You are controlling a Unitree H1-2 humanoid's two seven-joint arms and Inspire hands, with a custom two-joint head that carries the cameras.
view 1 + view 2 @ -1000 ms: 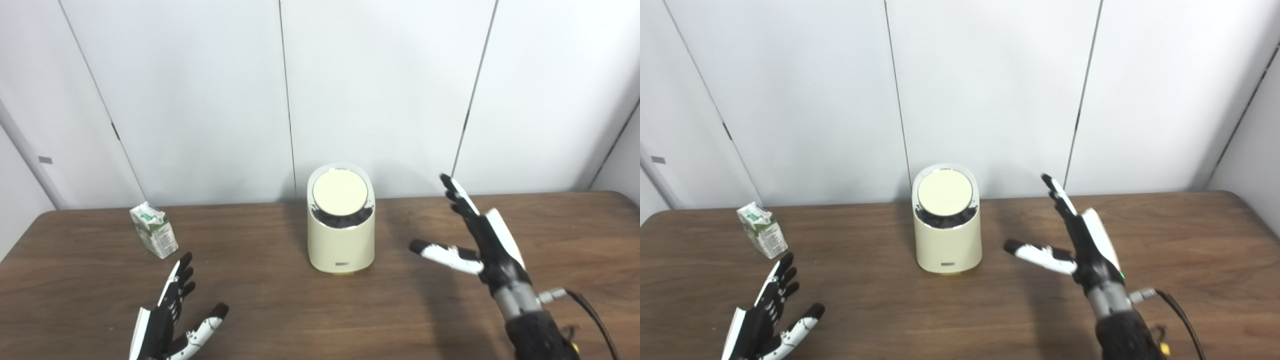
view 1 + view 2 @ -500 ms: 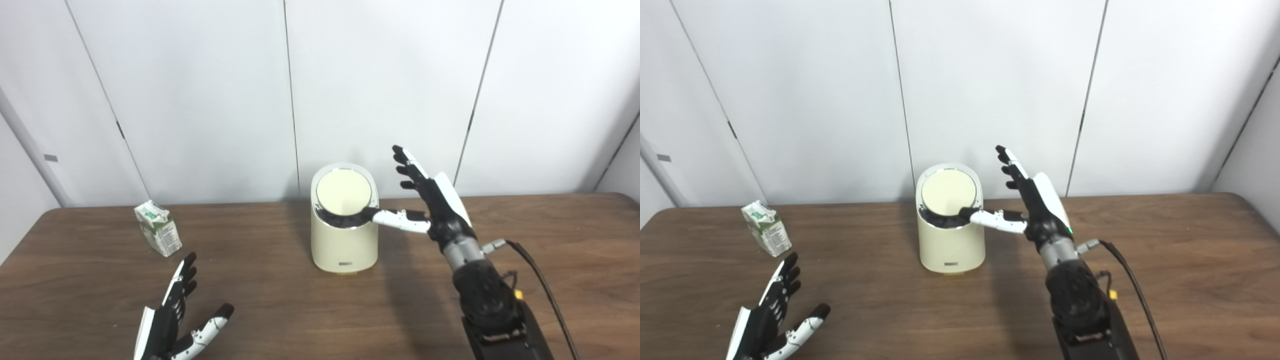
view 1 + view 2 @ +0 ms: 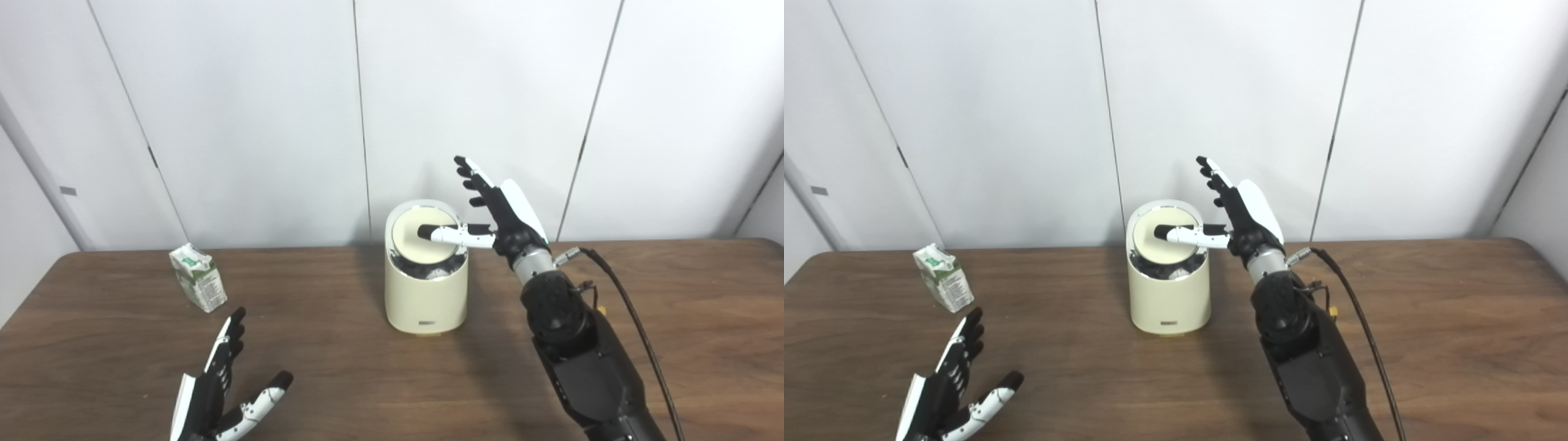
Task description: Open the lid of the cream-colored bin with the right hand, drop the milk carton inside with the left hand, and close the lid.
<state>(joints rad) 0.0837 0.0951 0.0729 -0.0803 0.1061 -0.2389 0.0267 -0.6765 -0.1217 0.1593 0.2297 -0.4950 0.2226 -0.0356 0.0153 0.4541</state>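
Nearest on the counter (image 3: 367, 380) we are resting our left hand (image 3: 214, 392) spread and empty; the milk carton (image 3: 199, 285) is waiting beyond; farther, our splayed, empty right hand (image 3: 499, 211) is laying its thumb over the bin (image 3: 425, 294) lid (image 3: 411, 236), where we should be pressing squarely.

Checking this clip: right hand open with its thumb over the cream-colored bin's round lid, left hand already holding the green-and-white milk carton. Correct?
Not quite. In the left eye view the left hand is open and empty near the table's front edge; the green-and-white milk carton stands untouched behind it. The right hand and cream-colored bin are as described.
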